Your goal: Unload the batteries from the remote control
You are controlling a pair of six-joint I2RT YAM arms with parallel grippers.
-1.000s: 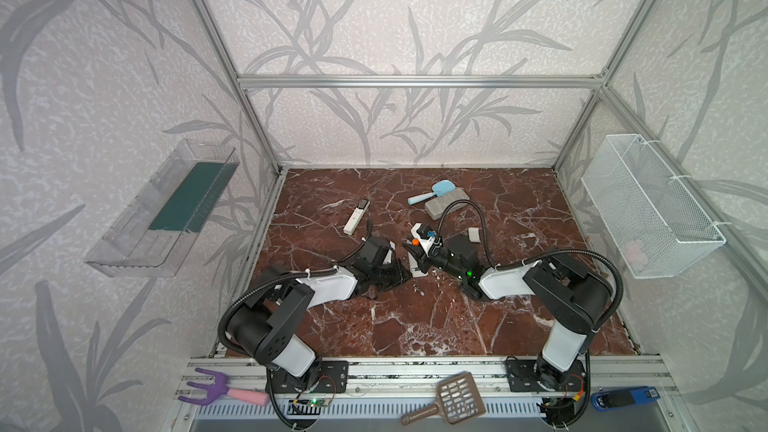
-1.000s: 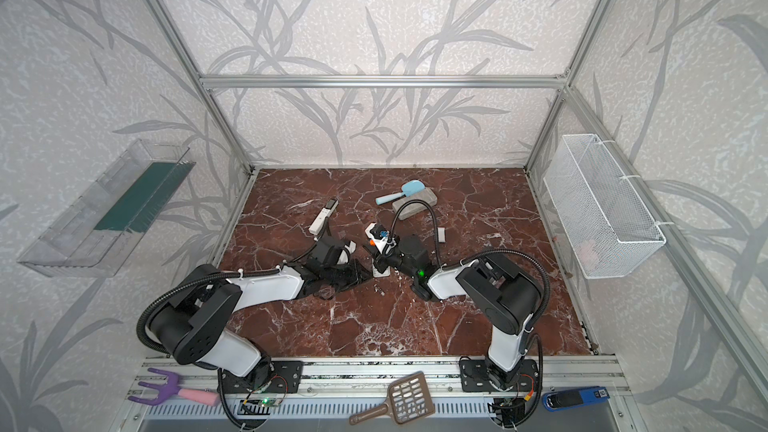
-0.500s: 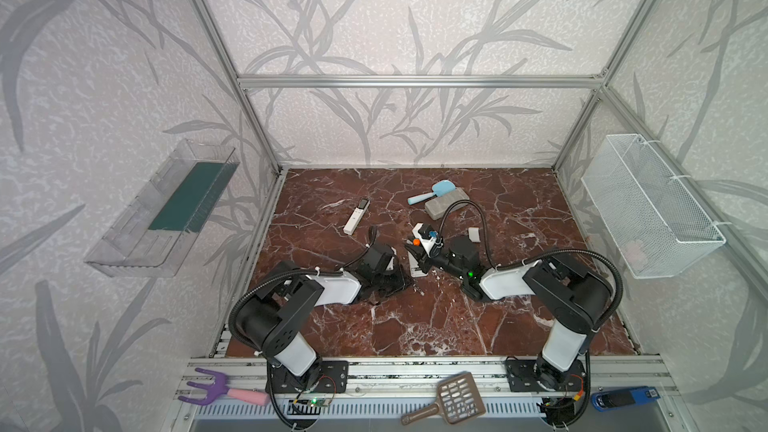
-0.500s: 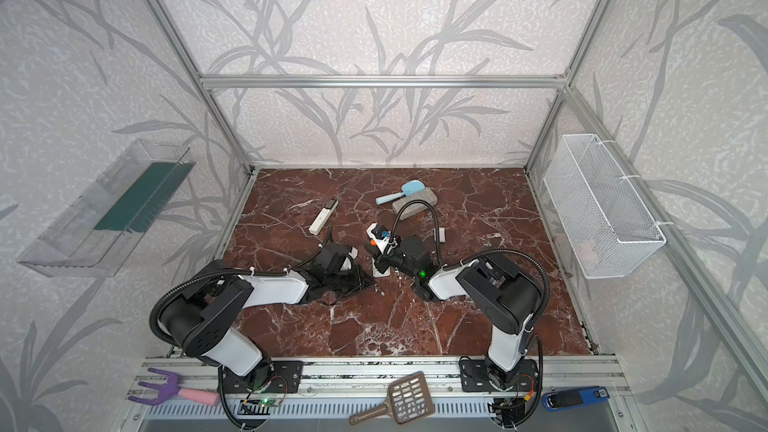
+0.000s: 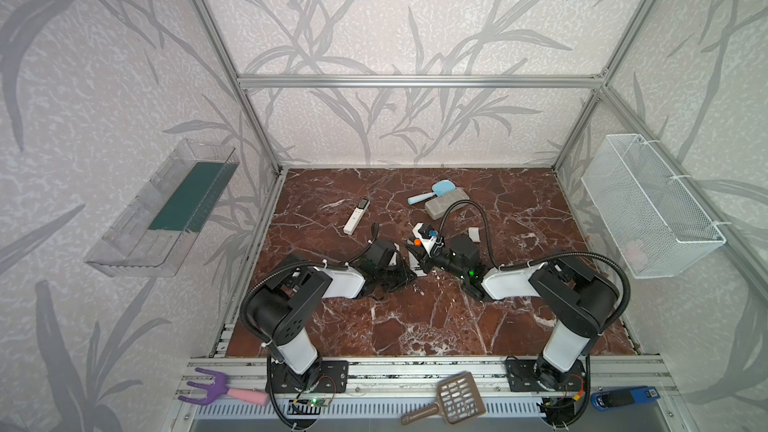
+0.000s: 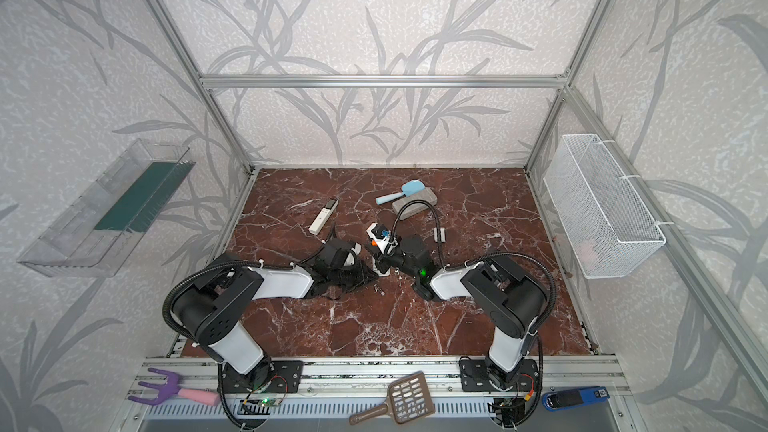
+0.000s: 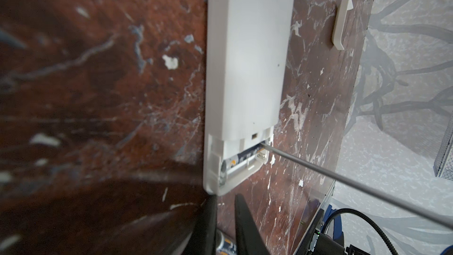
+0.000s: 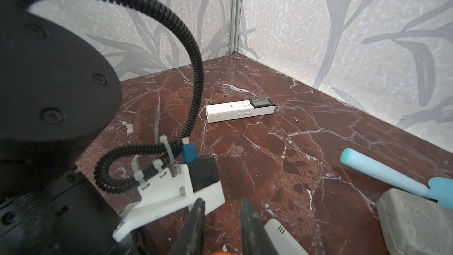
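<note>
A: Where are we working?

B: We are working at the open end of the remote (image 7: 245,69), which is lying back up on the table (image 7: 85,82). One dark battery (image 7: 241,161) is sitting in the bay at that end. The cover (image 7: 342,24) is lying off to the remote's side, well apart.

A: And what are we holding?

B: Our right pincer (image 8: 221,203) is gripping the screwdriver (image 7: 343,182), closed on its orange handle. The tip is reaching into the bay at the battery's far end. Our left pincer (image 7: 225,204) is hovering just off the remote's open end, with only a narrow slit between its jaws. A second battery (image 7: 224,241) is showing between those jaws. We cannot tell whether it is pinched or just lying beneath.

A: So how are we levering well?

B: We are judging that the tip should be going under the battery's end, away from the spring, and lifting gently rather than stabbing. We should be bracing the remote's open end with the left pincer so it is not sliding. We should also be watching that the battery is not rolling away from the remote once it pops.
</note>
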